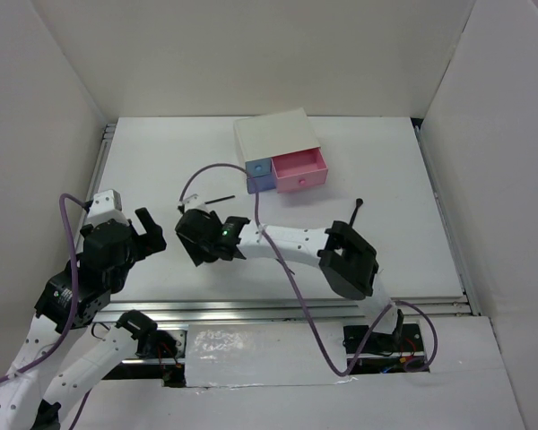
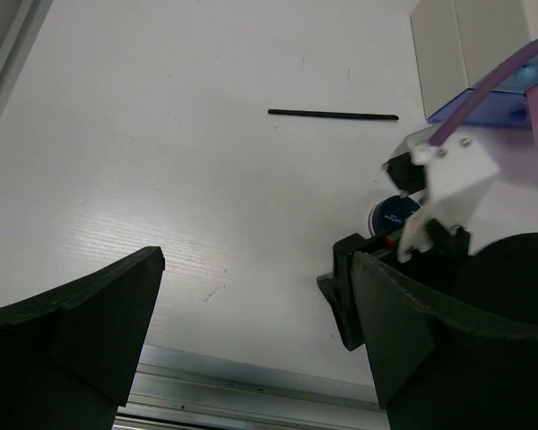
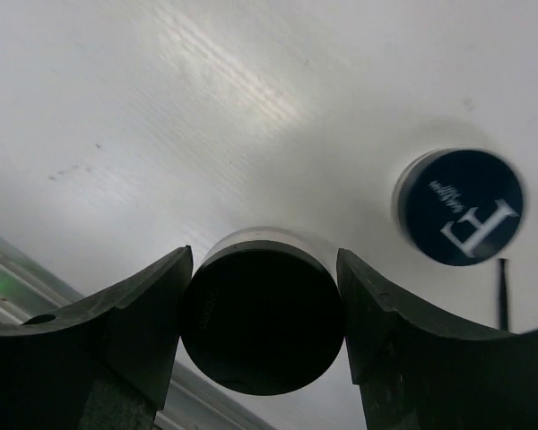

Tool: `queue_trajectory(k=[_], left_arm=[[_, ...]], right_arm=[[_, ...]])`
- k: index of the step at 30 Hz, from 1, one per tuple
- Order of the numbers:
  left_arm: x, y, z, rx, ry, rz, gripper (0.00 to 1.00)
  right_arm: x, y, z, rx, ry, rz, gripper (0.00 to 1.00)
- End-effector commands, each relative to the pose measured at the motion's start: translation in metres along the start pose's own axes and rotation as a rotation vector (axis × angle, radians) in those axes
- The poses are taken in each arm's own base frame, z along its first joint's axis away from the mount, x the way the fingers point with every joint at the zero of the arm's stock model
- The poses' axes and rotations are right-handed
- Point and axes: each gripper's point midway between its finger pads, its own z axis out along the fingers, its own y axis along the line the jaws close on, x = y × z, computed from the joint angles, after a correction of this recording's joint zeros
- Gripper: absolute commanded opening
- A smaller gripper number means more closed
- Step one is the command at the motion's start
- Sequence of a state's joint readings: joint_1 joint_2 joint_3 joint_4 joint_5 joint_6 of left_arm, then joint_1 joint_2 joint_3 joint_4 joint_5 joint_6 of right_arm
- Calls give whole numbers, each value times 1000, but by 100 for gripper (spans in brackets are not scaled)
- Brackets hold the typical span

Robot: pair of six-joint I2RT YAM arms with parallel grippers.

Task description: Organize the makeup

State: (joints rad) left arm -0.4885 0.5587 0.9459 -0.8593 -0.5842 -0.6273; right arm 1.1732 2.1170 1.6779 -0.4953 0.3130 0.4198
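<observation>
Grips the plain black compact (image 3: 262, 313) in the right gripper (image 3: 264, 269), bottom centre of the right wrist view. Pads (image 3: 143, 309) pressed against both sides of the round case, jaws at a middling width set by it. Cannot tell whether it is resting on the white table (image 3: 206, 107) or lifted off it.

Up and right of that grip, apart from it: marked compact (image 3: 459, 206), black lid with white lettering, flat on the table. Just below it, at the right edge, the end of a thin black stick (image 3: 502, 291).

From above, reaches the right arm across to centre-left of the frame. Left gripper (image 1: 148, 231) just to the left of the right one, not touching. Holds the left jaws spread wide, nothing between the fingers (image 2: 81, 331), bare table under the gap.

In the left wrist view: thin black stick at upper centre, lying nearly level, well apart from everything. Marked compact only partly showing at right of centre, behind the right gripper's body.

Upper centre of the top view: white box (image 1: 273, 136), pink drawer (image 1: 302, 170) pulled out, blue drawer (image 1: 262, 176) to its left. Right of centre, alone on the table: black brush stick (image 1: 356, 210).
</observation>
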Motion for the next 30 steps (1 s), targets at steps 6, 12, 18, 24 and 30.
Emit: queue_trajectory(k=[6,12,18,24,30], left_arm=[[-10,-2,-2,18,-42,-8,99],[-11,-1,-3,19,-50,-15,99],[-12,-2,-4,26,-53,-16,99],[-11,-3,-3,29,-49,-9,99],[-11,-3,-2,25,-45,-7,99]], right_arm=[[-158,-119,-101,188,-334,100,45],[-193,-231,-105,355,-334,200,45],[-179,-307,-88,463,-261,285,47],[-150,-324,-71,464,-208,318,48],[-134,-322,-61,454,-155,319,51]])
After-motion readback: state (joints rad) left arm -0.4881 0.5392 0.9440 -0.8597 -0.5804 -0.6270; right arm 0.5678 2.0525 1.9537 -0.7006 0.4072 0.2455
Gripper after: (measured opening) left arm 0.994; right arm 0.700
